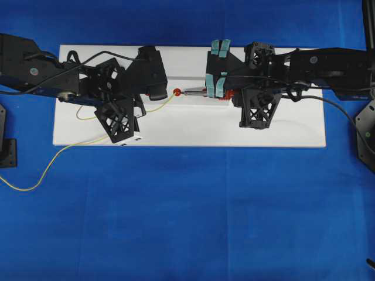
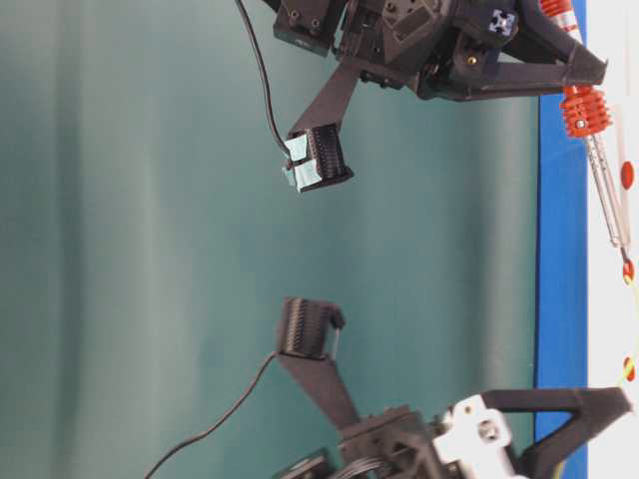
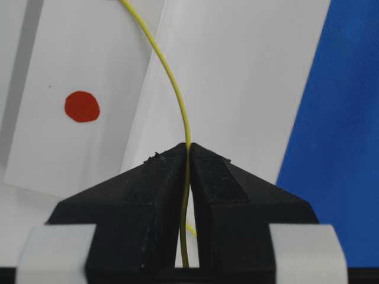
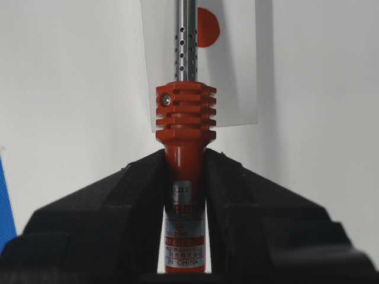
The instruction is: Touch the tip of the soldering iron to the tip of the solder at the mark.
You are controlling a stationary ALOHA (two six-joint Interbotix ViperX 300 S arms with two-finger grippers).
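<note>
The red round mark (image 1: 177, 92) lies on a slip of white paper on the white board (image 1: 187, 129). My left gripper (image 3: 189, 148) is shut on the solder (image 3: 172, 83), a thin yellow wire that arcs up past the mark (image 3: 82, 106) and out of the top of the left wrist view. Overhead, the solder (image 1: 161, 106) ends at the mark's left edge. My right gripper (image 4: 185, 155) is shut on the soldering iron (image 4: 185, 118), behind its orange-red collar. Its silver shaft (image 1: 196, 91) points left, with the tip at the mark. Whether the two tips touch is unclear.
Slack solder (image 1: 35, 175) trails off the board's left side onto the blue cloth (image 1: 187, 222). The iron's black cord (image 1: 340, 111) runs off to the right. Teal-taped black pieces (image 1: 220, 47) stick out from the right arm. Both arms crowd the board's back half.
</note>
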